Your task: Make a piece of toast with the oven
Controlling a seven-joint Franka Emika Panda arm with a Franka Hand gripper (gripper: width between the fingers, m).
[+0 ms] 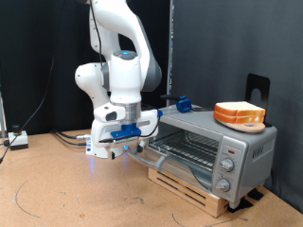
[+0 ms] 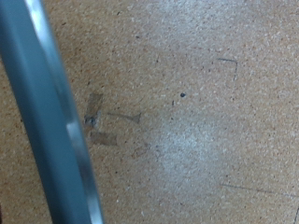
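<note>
The silver oven (image 1: 222, 142) stands at the exterior view's right on the particleboard table. Its glass door (image 1: 159, 159) is folded down and the wire rack (image 1: 189, 144) shows inside. The piece of toast (image 1: 240, 113), pale tan with an orange-brown crust, lies on the oven's roof, and looks stacked with a second slice. My gripper (image 1: 130, 144) hangs low at the free edge of the open door, by its handle. In the wrist view the grey bar handle (image 2: 51, 121) runs close across the picture above the table; no fingers show there.
The oven rests on a low wooden pallet (image 1: 204, 191). A black stand (image 1: 258, 87) rises behind the oven. A small blue part (image 1: 182, 102) sits by the oven's back corner. Cables (image 1: 14, 140) lie at the exterior view's left. A black curtain closes the back.
</note>
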